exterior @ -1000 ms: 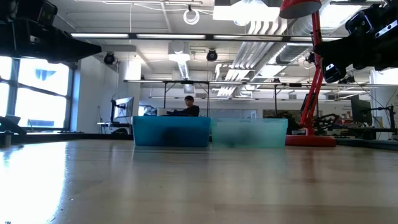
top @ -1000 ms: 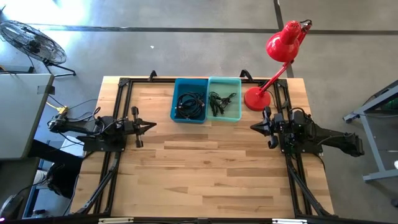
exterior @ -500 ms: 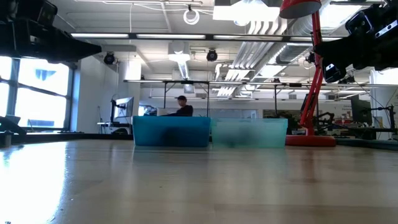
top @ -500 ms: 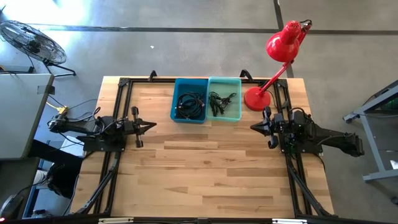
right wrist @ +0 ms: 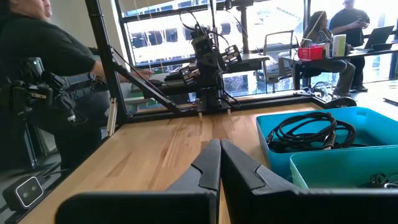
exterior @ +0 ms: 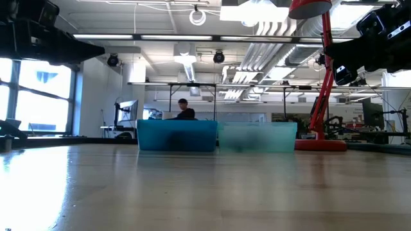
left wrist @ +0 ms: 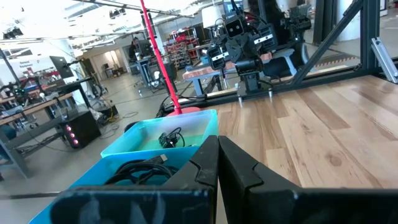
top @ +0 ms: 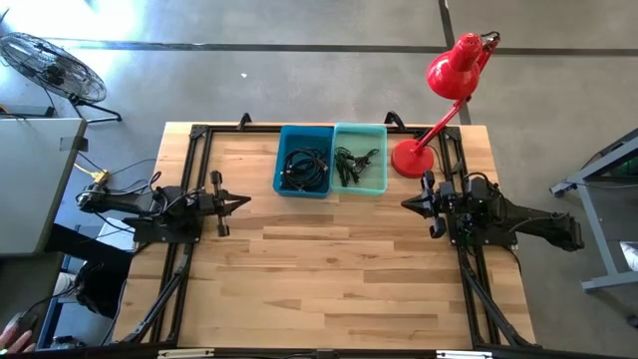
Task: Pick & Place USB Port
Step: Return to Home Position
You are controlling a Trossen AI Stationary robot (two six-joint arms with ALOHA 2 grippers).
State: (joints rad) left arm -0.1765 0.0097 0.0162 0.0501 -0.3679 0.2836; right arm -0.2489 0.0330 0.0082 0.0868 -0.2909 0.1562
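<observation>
Logged left end effector [top: 244, 201] over the left edge of the worktop [top: 329, 269], about midway along it, pointing inward; fingers [left wrist: 205, 163] clenched tip to tip, nothing held. Logged right end effector [top: 406, 203] over the right edge, opposite the left one and facing it, likewise clenched on nothing, fingers [right wrist: 208, 163] pressed together. Found blue bin [top: 280, 160] at the middle of the back edge, with green bin [top: 384, 160] touching its right wall. Noted coiled black cable [top: 304, 170] lying inside the blue bin, small black cables [top: 354, 163] inside the green bin. Recorded both end effectors well apart from the bins. Spotted red lamp [top: 454, 70] with base near the back right corner, just beside the green bin. Seen a person [exterior: 184, 109] in the room far behind the blue bin, low view.
</observation>
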